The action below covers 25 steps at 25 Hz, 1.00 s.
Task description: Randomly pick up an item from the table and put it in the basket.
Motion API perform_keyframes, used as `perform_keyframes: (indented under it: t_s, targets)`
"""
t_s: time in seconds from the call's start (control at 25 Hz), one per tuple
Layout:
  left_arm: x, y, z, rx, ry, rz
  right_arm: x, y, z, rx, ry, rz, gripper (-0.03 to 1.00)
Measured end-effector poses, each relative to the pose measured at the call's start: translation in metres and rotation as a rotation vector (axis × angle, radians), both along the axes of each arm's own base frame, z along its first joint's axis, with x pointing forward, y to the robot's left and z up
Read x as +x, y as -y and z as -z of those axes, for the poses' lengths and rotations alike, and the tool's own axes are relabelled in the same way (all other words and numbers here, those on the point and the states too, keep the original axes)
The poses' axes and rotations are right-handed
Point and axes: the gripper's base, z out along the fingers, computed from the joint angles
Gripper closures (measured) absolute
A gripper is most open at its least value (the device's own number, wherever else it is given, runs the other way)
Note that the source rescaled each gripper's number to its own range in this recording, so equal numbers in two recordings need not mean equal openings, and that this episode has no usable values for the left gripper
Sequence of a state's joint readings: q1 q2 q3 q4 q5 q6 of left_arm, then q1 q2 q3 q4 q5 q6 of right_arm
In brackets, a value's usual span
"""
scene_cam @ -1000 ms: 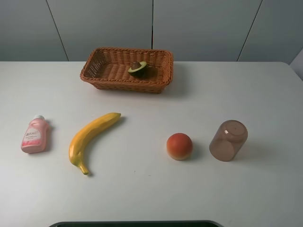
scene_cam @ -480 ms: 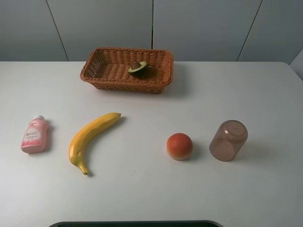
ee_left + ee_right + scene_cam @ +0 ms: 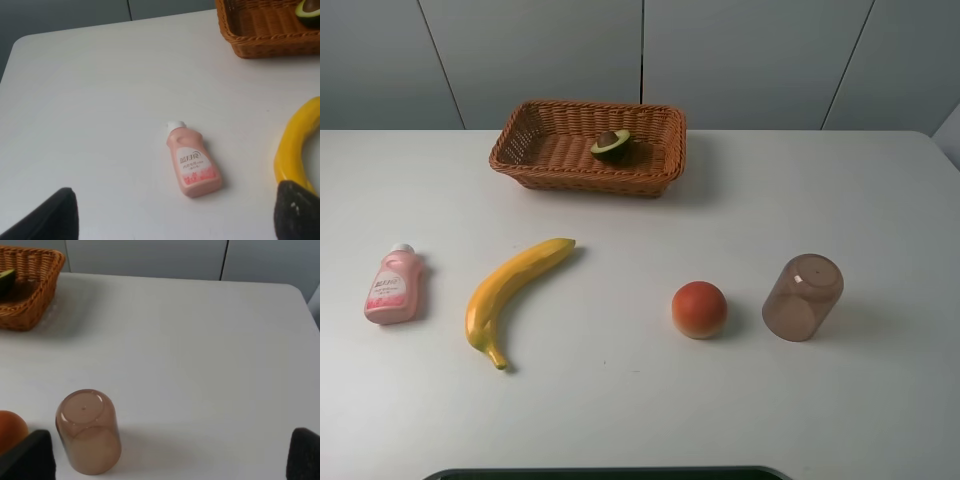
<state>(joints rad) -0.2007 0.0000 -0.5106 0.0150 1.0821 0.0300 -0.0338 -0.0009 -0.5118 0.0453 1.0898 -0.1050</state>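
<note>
The halved avocado (image 3: 611,146) lies inside the brown wicker basket (image 3: 535,150) at the back of the white table (image 3: 640,400), pit up. A sliver of it shows in the left wrist view (image 3: 309,8) and in the right wrist view (image 3: 6,281), inside the basket (image 3: 260,30) (image 3: 30,285). Neither arm shows in the exterior high view. My left gripper (image 3: 170,220) is open and empty, its dark fingertips (image 3: 47,215) spread wide above the table's left front. My right gripper (image 3: 165,460) is open and empty, with fingertips (image 3: 305,452) wide apart at the right front.
A yellow banana (image 3: 510,292) (image 3: 295,145) and a pink bottle (image 3: 393,285) (image 3: 192,162) lie at the left front. A round orange-red fruit (image 3: 699,309) (image 3: 9,427) and an upturned brown translucent cup (image 3: 803,296) (image 3: 89,431) sit at the right front.
</note>
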Motion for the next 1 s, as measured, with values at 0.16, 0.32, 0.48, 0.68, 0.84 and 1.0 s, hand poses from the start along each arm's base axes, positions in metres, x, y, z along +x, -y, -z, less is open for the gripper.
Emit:
perform_keyframes:
  t_s: [0.16,0.32,0.48,0.68,0.84,1.0]
  targets:
    - [0.0000,0.0000,0.0000,0.000,0.000,0.000,0.0000,0.0000,0.0000,-0.002,0.000,0.001,-0.03]
    - [0.0000,0.0000,0.0000,0.000,0.000,0.000,0.0000,0.0000,0.0000,-0.002,0.000,0.001,-0.03]
    - [0.0000,0.0000,0.0000,0.000,0.000,0.000,0.0000,0.0000,0.0000,-0.002,0.000,0.001,-0.03]
    - [0.0000,0.0000,0.0000,0.000,0.000,0.000,0.0000,0.0000,0.0000,-0.002,0.000,0.000,-0.03]
    - [0.0000,0.0000,0.0000,0.000,0.000,0.000,0.0000,0.0000,0.0000,-0.002,0.000,0.000,-0.03]
    - [0.0000,0.0000,0.0000,0.000,0.000,0.000,0.0000,-0.0001,0.0000,-0.001,0.000,-0.001,-0.03]
